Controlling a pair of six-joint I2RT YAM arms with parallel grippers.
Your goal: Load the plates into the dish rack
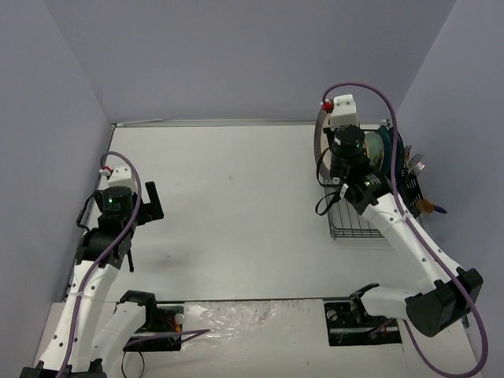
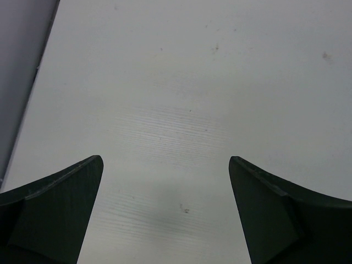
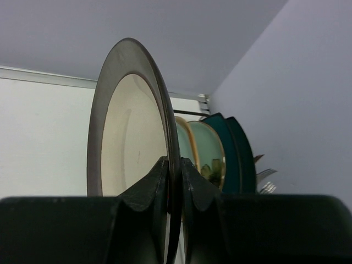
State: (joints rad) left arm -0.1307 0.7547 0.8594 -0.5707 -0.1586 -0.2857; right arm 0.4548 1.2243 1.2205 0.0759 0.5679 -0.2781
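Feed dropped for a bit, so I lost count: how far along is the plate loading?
Done: a mint-green plate and dark teal plates stand on edge in the dish rack. In hand: the right pincer is shut on a dark-rimmed plate, upright beside them. The left pincer is open, empty. Left: seat that plate and release; no other loose plate shows.

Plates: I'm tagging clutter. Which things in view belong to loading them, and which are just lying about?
Job: dish rack; dark-rimmed plate, gripped by right claw; mint-green plates and teal plates, racked.
Lying about: forks; crinkled clear plastic.
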